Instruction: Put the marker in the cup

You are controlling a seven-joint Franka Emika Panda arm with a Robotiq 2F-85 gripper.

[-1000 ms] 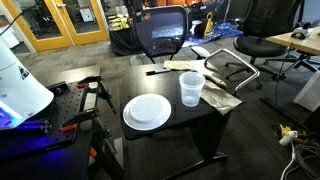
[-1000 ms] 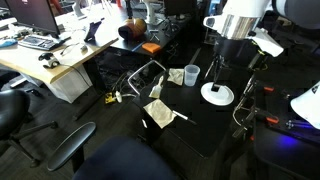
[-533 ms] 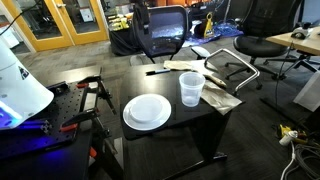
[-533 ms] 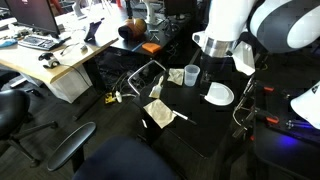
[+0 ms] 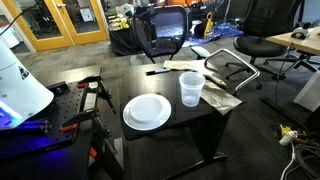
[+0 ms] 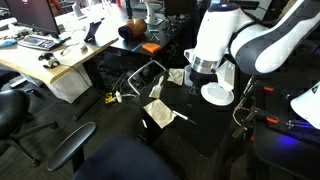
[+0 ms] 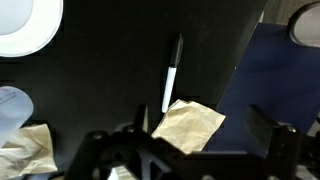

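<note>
A black square table [image 5: 196, 122] stands on dark grey carpet floor [image 5: 268, 112]. Past its far edge, a black mesh-backed office chair [image 5: 160, 35] is pulled up close. Off the far right corner stands a second black office chair with a black base [image 5: 262, 45], and beside it a pale wooden desk [image 5: 300, 38]. Orange-framed glass doors [image 5: 60, 20] line the back wall. Beside the table's left edge, a low black bench holds red-handled clamps [image 5: 88, 90]. In an exterior view, a long light wooden desk [image 6: 62, 70] carries a grey keyboard [image 6: 35, 42] and a dark monitor [image 6: 30, 12]. The light is even and indoor.
</note>
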